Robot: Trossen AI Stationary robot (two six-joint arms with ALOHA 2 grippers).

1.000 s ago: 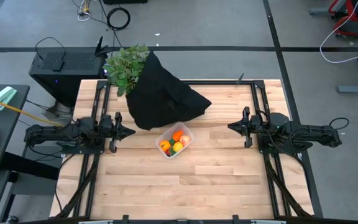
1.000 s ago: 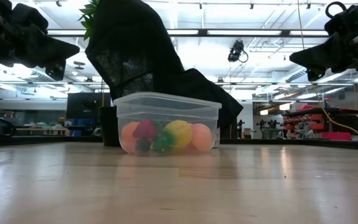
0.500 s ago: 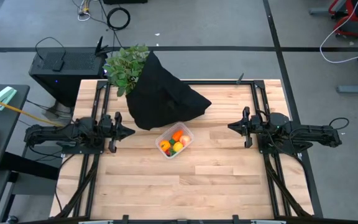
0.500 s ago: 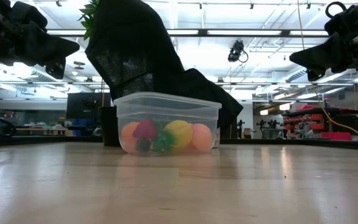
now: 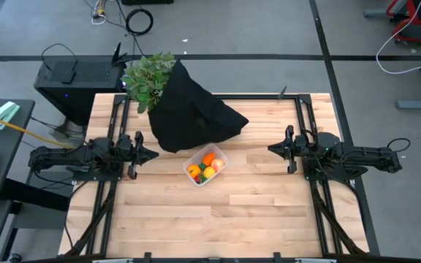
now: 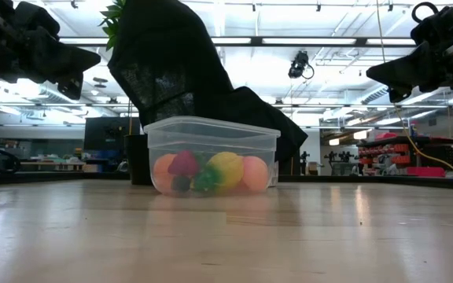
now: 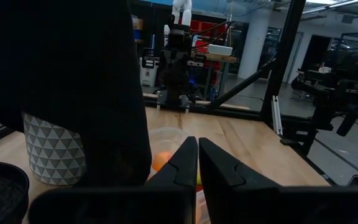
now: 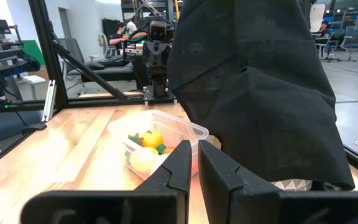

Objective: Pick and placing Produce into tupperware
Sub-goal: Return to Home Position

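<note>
**At mid-bench, a filled tupperware between two level arms**

Near the bench (image 5: 254, 212) centre sits the tupperware (image 5: 206, 167), small, clear and lidless, set at a slant to the bench edges. The produce (image 5: 205, 169) lies inside it. Through the wall the low view shows an orange ball (image 6: 163, 169), a dark-red fruit (image 6: 183, 163), a yellow piece (image 6: 226, 169) and a pink-orange ball (image 6: 254, 173).

Just behind the tupperware rises the black cloth (image 5: 192, 113), a tall draped heap, its hem close to the container's far rim. A leafy plant (image 5: 147, 79) pokes out at the heap's far left corner. From the left wrist the cloth blocks most of the container, and a patterned white pot (image 7: 55, 152) shows under its edge.

Both arms lie low and level along the bench sides, pointing inward. The left claw (image 5: 152, 154) hangs above the bench left of the tupperware, well apart from it. The right claw (image 5: 272, 149) mirrors it on the other side, farther off. Each claw has its fingers drawn together to a bare slit, gripping nothing.
</note>
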